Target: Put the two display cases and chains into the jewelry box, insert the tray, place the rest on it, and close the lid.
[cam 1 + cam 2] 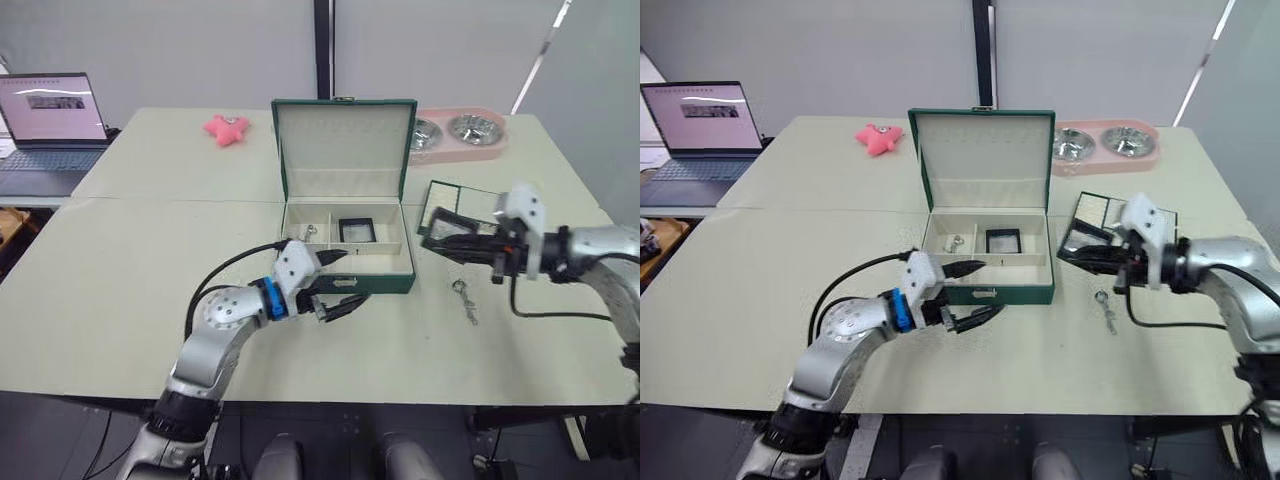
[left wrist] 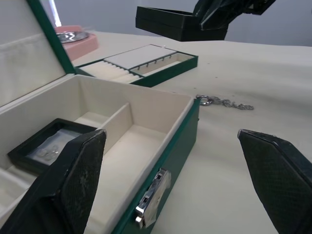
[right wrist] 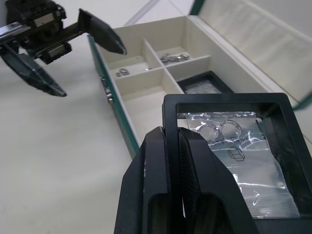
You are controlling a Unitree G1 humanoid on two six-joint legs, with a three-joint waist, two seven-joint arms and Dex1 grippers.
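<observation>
You see the second flat square black-framed display case (image 3: 234,161) held above the counter (image 1: 140,300), just right of the open dark green jewelry box (image 1: 345,255); the right gripper (image 1: 440,240) pinches one edge of its frame. With so slim a hold, the case may tilt or slip, or catch the box wall during lowering. The left gripper (image 1: 335,285) hovers at the box front, fingers apart, where a sideways swing could meet it. A thin silver chain (image 1: 465,298) lies on the counter below the right arm.
</observation>
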